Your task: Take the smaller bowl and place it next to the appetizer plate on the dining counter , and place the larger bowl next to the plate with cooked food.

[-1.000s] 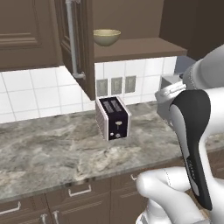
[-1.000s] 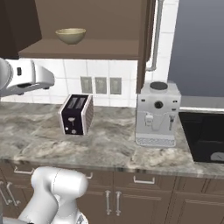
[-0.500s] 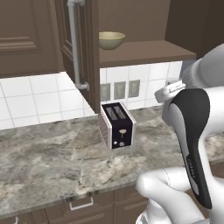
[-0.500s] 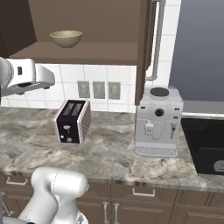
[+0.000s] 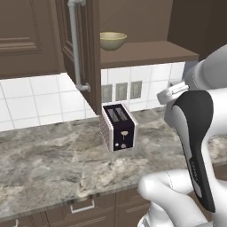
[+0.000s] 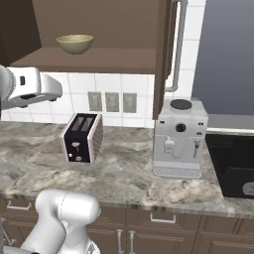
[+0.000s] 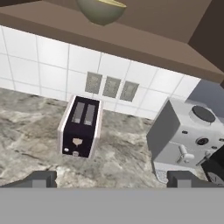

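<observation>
The smaller bowl [image 5: 112, 41] [image 6: 75, 43] [image 7: 101, 9], olive-yellow with a pale rim, stands alone on the low shelf of an open wall cabinet above the toaster counter. My gripper [image 7: 111, 179] is open, its two dark fingertips [image 7: 41, 179] far apart with nothing between them. It hangs in front of the counter, at about the height of the bowl and apart from it, looking at the toaster and the wall. The larger bowl, the appetizer plate, the plate with cooked food and the dining counter are out of view.
A dark toaster [image 5: 119, 127] [image 6: 82, 138] [image 7: 81, 127] stands on the marbled counter [image 5: 48, 159] under the shelf. A grey coffee machine [image 6: 179, 138] [image 7: 186, 135] stands to its right. The open cabinet door [image 5: 80, 48] [image 6: 166, 54] juts out beside the shelf.
The whole picture has shifted and grown in both base views: the base has driven closer to the counter. The bowl, toaster and coffee machine stay put. The gripper stays open.
</observation>
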